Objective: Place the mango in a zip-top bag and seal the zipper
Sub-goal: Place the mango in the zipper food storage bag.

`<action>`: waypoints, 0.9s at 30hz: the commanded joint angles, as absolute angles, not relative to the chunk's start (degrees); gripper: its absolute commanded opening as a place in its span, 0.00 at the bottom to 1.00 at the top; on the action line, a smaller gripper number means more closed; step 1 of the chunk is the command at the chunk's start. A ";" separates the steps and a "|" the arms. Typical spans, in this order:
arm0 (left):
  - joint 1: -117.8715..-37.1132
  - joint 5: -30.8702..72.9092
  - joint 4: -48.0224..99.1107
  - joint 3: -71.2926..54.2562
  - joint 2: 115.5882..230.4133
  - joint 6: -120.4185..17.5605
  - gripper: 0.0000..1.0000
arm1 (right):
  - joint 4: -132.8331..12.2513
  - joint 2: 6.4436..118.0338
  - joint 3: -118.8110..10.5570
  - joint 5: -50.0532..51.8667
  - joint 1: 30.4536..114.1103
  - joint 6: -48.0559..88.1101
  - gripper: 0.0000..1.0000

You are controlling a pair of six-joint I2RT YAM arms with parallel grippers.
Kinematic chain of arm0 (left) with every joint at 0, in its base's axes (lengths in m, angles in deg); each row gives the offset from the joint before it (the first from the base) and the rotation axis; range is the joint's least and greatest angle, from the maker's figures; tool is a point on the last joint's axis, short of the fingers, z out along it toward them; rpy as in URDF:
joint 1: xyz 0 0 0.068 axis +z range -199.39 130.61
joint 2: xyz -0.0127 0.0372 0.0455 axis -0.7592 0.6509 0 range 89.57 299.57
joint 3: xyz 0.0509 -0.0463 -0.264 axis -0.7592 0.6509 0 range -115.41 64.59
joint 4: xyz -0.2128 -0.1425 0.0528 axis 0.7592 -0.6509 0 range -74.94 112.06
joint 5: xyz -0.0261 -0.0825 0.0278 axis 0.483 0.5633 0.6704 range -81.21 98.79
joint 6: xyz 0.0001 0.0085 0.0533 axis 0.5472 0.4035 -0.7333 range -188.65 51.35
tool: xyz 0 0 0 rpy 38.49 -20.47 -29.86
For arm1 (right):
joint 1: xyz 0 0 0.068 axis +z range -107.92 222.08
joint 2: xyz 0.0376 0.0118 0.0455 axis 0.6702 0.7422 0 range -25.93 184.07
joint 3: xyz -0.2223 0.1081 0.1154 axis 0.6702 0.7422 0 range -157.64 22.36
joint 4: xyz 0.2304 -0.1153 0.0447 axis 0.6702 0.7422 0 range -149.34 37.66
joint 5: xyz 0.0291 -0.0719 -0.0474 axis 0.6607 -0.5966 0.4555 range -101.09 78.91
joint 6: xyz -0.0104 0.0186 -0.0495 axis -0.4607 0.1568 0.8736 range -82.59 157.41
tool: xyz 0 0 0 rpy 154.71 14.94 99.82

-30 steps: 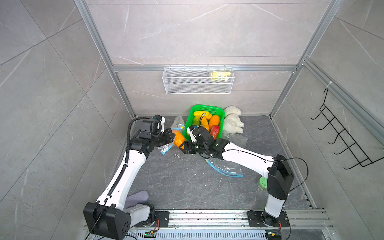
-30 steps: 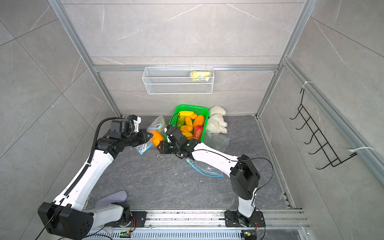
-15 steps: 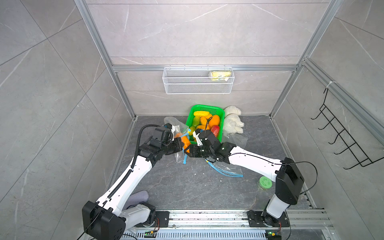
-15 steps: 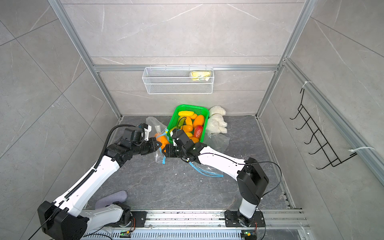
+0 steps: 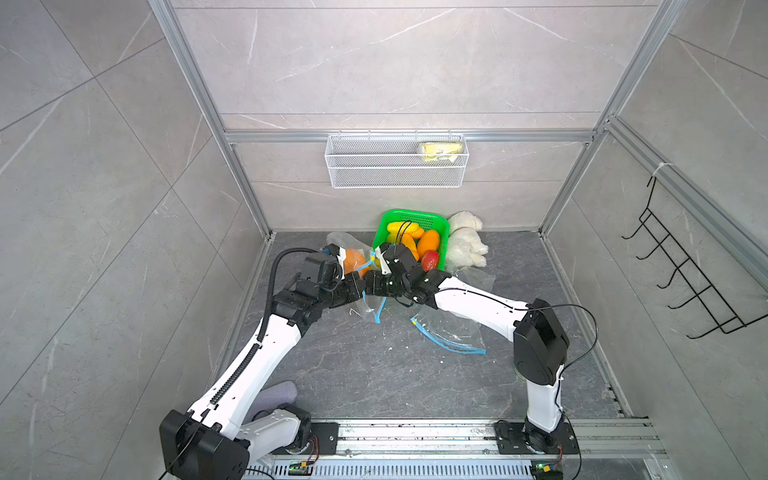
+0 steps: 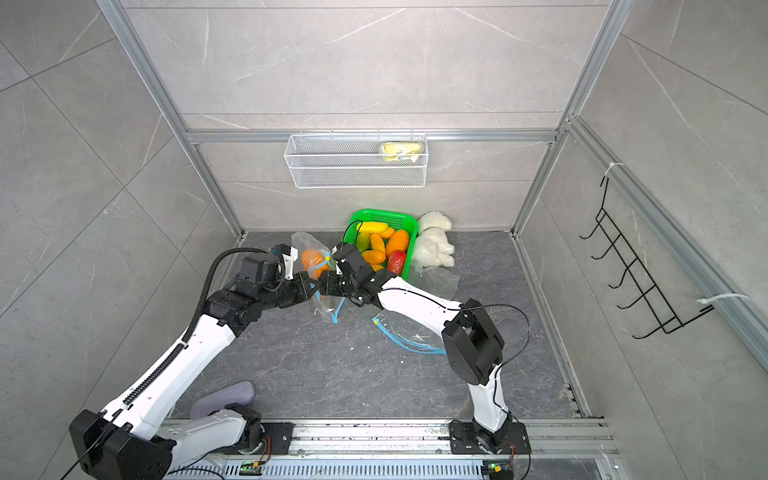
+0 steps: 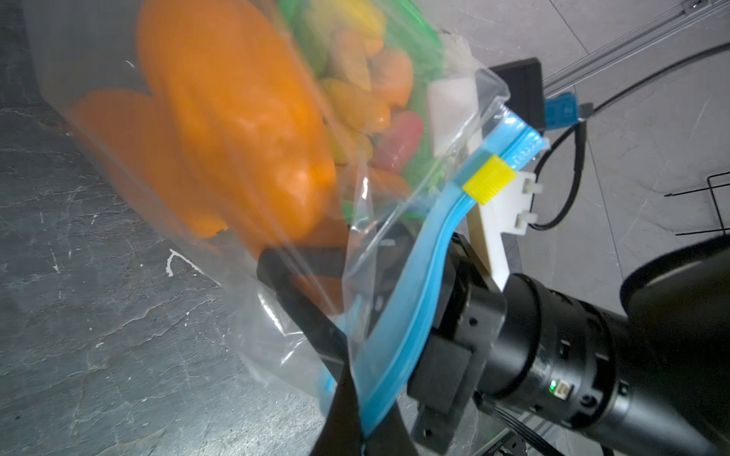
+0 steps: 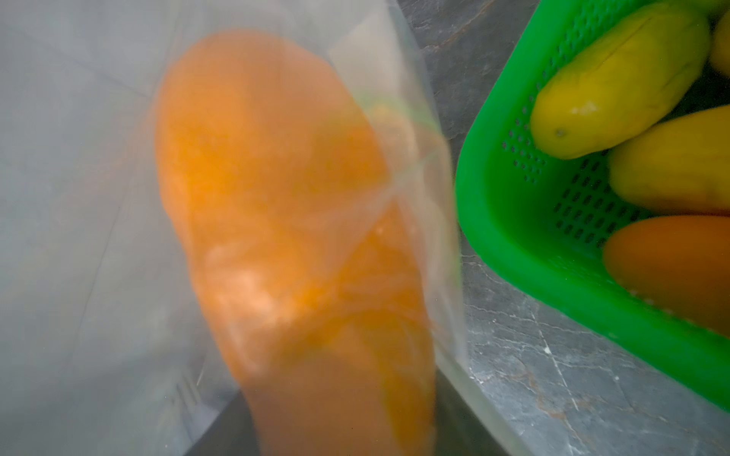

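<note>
An orange mango [image 5: 354, 261] [image 6: 312, 261] lies inside a clear zip-top bag [image 5: 343, 243] [image 6: 305, 243] that is held up just left of the basket. My left gripper [image 7: 361, 430] is shut on the bag's blue zipper strip [image 7: 414, 300]; a yellow slider [image 7: 490, 179] sits near the strip's far end. The bag's mouth is open. My right gripper [image 8: 339, 395] reaches into that mouth with its jaws open on either side of the mango [image 8: 284, 221], which is motion-blurred while the basket is sharp. In both top views the two grippers meet at the mouth.
A green basket [image 5: 444, 226] holding several fruits stands against the back wall, with a white plush toy [image 5: 465, 245] to its right. A second clear bag [image 5: 449, 332] lies on the floor under the right arm. A grey cloth [image 5: 278, 392] lies by the left arm's base.
Both arms have moved only a little, and the bag and mango are still just left of the basket. The right jaws have widened, and the mango is moving between them inside the bag.
</note>
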State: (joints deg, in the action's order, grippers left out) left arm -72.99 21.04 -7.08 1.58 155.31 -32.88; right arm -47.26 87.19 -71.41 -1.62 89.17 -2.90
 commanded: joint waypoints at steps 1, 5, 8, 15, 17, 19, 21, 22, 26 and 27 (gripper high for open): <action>-72.39 22.44 -9.16 -1.42 154.70 -32.33 0.00 | -49.55 87.36 -73.43 -0.55 89.23 -1.37 0.71; -69.58 22.59 -10.28 -3.24 156.43 -30.99 0.00 | -48.04 83.42 -71.15 -0.82 89.16 1.62 0.73; -65.84 24.54 -10.08 -4.24 156.85 -29.56 0.00 | -47.04 78.98 -67.98 -1.95 89.11 4.50 0.72; -62.09 23.38 -12.20 -7.83 156.81 -30.68 0.00 | -48.81 67.65 -58.73 -1.02 89.06 8.80 0.74; -61.56 24.24 -11.08 -6.24 156.55 -30.38 0.00 | -50.10 64.62 -55.11 -3.14 88.52 9.81 0.79; -61.31 25.32 -8.57 -3.89 155.74 -29.58 0.00 | -49.93 63.77 -53.04 -6.86 87.07 10.45 0.83; -61.03 26.68 -4.23 -1.02 154.19 -27.84 0.00 | -45.64 66.44 -55.34 -10.54 84.95 12.13 0.84; -60.89 26.98 -2.70 -0.21 153.81 -27.07 0.00 | -42.38 68.51 -57.67 -12.75 84.35 13.31 0.85; -60.89 27.20 -4.14 -1.89 154.19 -25.49 0.00 | -31.31 79.97 -70.35 -19.47 81.10 18.02 0.87; -61.03 27.10 -4.11 -2.44 153.83 -25.66 0.00 | -30.28 82.87 -72.89 -19.13 80.03 18.70 0.88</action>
